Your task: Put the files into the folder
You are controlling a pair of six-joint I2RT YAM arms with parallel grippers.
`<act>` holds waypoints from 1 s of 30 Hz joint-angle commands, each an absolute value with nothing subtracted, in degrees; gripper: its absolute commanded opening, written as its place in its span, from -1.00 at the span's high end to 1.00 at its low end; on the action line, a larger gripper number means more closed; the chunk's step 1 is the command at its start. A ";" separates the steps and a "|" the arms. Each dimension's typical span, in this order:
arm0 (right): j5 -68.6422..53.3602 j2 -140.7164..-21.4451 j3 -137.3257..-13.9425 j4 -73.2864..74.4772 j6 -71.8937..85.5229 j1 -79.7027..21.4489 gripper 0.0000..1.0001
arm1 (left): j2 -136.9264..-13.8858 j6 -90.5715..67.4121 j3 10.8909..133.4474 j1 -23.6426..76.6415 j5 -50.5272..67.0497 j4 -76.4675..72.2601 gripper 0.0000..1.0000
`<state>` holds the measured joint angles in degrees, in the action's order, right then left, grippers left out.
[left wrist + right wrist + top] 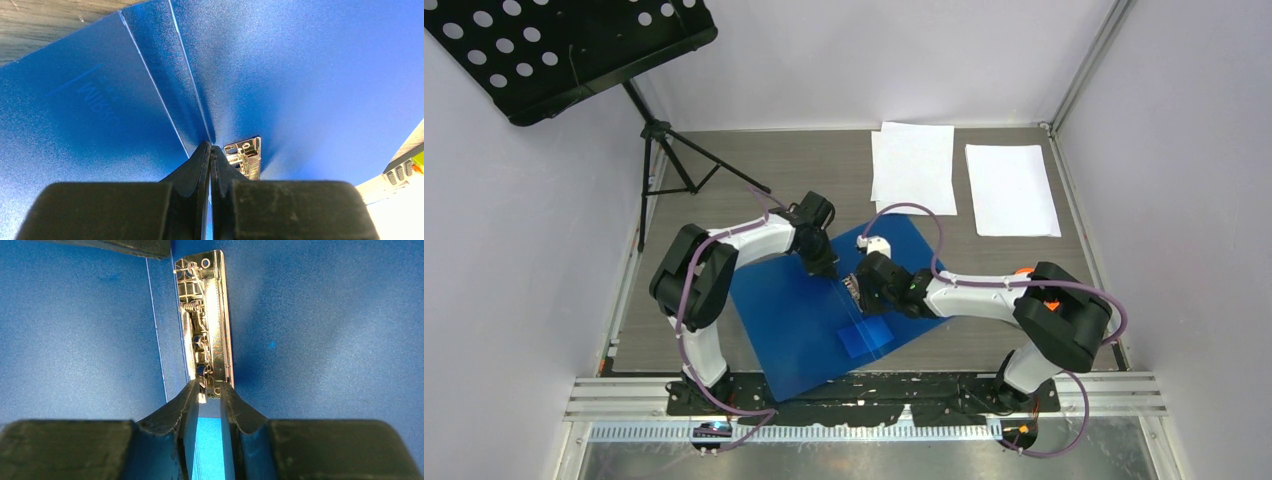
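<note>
Folder [799, 320] spread open beneath both grippers, spine crease right at left tips. Left gripper [210, 147] pinched fully together, nothing plainly between its fingers. Right gripper [207, 390] narrowly parted, tips flanking near end of clip [205, 315]; cannot tell whether gripping it. Clip also just beside left tips. Files [912, 165] in two white stacks well beyond both jaws.
</note>
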<state>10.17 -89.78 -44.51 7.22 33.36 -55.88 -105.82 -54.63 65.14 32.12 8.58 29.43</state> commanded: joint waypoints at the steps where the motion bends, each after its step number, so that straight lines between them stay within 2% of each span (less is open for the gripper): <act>1: 11.41 -91.74 -46.00 8.83 33.61 -56.77 0.51 | -109.16 -52.47 64.09 31.55 3.23 32.08 0.91; 11: 12.73 -93.87 -44.91 11.53 34.05 -57.99 0.69 | -109.34 -53.44 64.19 31.55 3.42 32.04 0.91; 16: 13.69 -92.94 -42.20 11.44 35.58 -57.94 0.88 | -109.16 -54.35 63.88 31.55 2.85 32.12 0.91; 20: 11.86 -93.18 -39.02 10.66 38.36 -56.18 0.89 | -108.39 -53.91 64.33 31.55 2.54 32.93 0.90; 27: 8.97 -93.98 -37.54 11.00 41.69 -54.19 0.89 | -102.96 -55.34 67.33 34.08 3.10 36.55 0.58; 30: 9.15 -93.99 -37.35 12.00 43.10 -53.43 0.89 | -102.54 -57.76 69.20 35.52 2.31 37.01 0.53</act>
<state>8.62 -90.26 -41.21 1.02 40.58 -54.63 -104.97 -55.55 66.39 33.82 5.61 32.95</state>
